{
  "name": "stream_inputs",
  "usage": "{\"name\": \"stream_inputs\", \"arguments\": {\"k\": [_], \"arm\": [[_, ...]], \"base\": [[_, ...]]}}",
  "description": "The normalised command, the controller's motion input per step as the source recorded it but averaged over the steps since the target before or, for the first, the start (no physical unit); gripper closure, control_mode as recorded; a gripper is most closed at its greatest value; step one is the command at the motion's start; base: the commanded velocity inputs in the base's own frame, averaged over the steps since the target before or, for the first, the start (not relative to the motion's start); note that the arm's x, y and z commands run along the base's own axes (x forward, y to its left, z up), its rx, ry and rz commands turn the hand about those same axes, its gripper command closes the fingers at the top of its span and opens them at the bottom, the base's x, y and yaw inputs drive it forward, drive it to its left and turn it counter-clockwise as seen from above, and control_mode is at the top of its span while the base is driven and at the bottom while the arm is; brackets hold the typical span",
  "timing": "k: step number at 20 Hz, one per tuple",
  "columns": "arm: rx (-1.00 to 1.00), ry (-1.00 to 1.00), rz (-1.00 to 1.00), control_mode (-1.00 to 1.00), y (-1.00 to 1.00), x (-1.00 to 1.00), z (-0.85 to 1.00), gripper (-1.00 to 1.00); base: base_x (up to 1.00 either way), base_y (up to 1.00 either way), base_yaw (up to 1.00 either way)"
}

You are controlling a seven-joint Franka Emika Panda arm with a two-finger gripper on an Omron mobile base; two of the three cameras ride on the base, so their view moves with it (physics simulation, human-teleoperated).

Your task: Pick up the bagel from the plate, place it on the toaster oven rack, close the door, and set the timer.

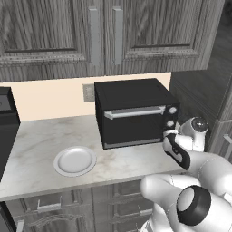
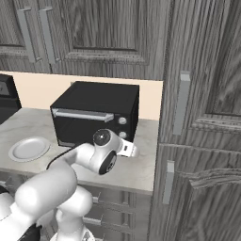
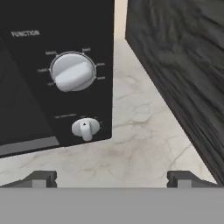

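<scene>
The plate (image 1: 74,161) lies bare on the pale marbled bench (image 1: 41,136), toward its near left part, well apart from the black toaster oven (image 1: 131,97) that stands farther back and to the right; the bagel cannot be seen on it or anywhere else, and the toaster oven rack is hidden, since the door (image 1: 133,127) is shut flat against the oven front with its long silver bar handle (image 1: 134,112) across the top. The right base view gives the same plate (image 2: 29,148) at the far left, the door (image 2: 84,127) and two round knobs down the oven's right edge, with the white arm bent across in front of them. The hand view brings what the base views cannot: the control strip up close, with a large silver dial (image 3: 72,72) under the word "FUNCTION" and a smaller knob (image 3: 85,128) below it, its pointer standing upright; the small lettering ringed around both is too blurred to read. The gripper (image 3: 111,178) sits low over the bench just right of the oven's near right corner, between the oven and the dark wood-grain wall (image 3: 183,65). Its fingers (image 3: 40,178) are spread wide, one tip at each side of the hand view, holding nothing and touching nothing.
</scene>
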Motion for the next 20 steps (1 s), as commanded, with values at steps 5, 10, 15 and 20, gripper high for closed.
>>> {"name": "stream_inputs", "arguments": {"k": [5,10,15,20], "arm": [[0.05,0.06,0.00,-1.00,-0.01,0.04,0.00,-1.00],[0.02,0.01,0.00,-1.00,0.00,0.00,0.00,-1.00],[0.00,0.00,0.00,-1.00,0.00,0.03,-0.03,-1.00],[0.00,0.00,0.00,-1.00,0.00,0.06,-0.13,-1.00]], "base": [[0.00,0.00,0.00],[0.00,0.00,0.00],[0.00,0.00,0.00],[0.00,0.00,0.00]]}}
